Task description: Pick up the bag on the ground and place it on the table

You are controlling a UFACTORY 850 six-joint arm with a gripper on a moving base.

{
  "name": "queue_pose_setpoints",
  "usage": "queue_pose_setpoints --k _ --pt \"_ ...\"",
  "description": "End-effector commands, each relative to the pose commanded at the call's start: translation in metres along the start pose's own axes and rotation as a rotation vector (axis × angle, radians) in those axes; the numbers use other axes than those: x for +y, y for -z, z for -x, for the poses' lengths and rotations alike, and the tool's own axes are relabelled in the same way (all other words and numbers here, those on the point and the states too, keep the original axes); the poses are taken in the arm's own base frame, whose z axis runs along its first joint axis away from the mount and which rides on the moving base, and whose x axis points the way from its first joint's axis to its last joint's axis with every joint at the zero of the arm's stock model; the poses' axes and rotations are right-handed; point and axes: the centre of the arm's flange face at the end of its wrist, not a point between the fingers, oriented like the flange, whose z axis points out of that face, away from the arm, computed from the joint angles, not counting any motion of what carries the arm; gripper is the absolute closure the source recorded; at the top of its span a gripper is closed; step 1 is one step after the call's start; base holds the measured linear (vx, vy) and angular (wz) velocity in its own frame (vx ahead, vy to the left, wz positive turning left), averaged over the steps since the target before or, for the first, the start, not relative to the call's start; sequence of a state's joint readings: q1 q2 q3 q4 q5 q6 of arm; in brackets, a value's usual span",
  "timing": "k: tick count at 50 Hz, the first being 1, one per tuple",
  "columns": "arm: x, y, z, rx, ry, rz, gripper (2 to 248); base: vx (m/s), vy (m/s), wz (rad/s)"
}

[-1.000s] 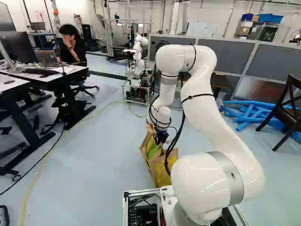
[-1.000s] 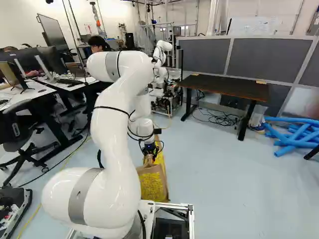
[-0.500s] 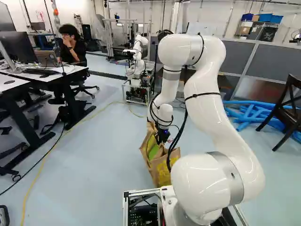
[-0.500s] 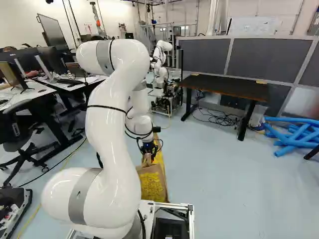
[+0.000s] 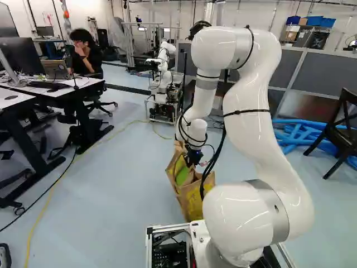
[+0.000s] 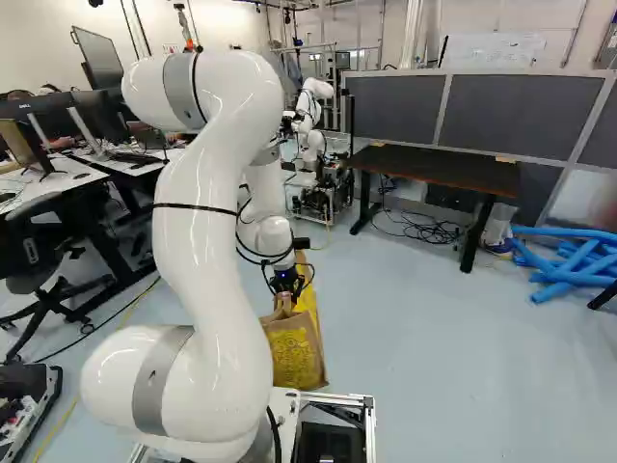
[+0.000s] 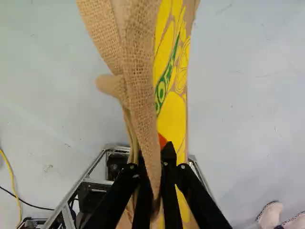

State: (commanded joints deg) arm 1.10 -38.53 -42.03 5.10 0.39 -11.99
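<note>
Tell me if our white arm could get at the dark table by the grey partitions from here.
Probably not without the base driving closer: the dark table stands well beyond the hand, which holds the bag. The floor between looks open, though.

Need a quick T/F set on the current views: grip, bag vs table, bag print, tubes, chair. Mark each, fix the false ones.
1. The gripper is shut on the bag. True.
2. The bag is already on the dark table. False: it is down by the base, well short of the table.
3. The bag is plain, with no print. False: it has yellow and green print.
4. Blue tubes lie on the floor, right of the table in the right base view. True.
5. The chair at the right of the left base view is white. False: it is dark.
</note>
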Motion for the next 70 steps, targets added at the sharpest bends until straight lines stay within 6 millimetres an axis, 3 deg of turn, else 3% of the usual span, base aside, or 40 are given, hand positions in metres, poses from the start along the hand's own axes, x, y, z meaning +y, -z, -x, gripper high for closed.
queue_pose_setpoints --k 70 --pt "-0.005 0.103 0.033 0.046 0.0 -0.006 227 0.0 0.0 0.0"
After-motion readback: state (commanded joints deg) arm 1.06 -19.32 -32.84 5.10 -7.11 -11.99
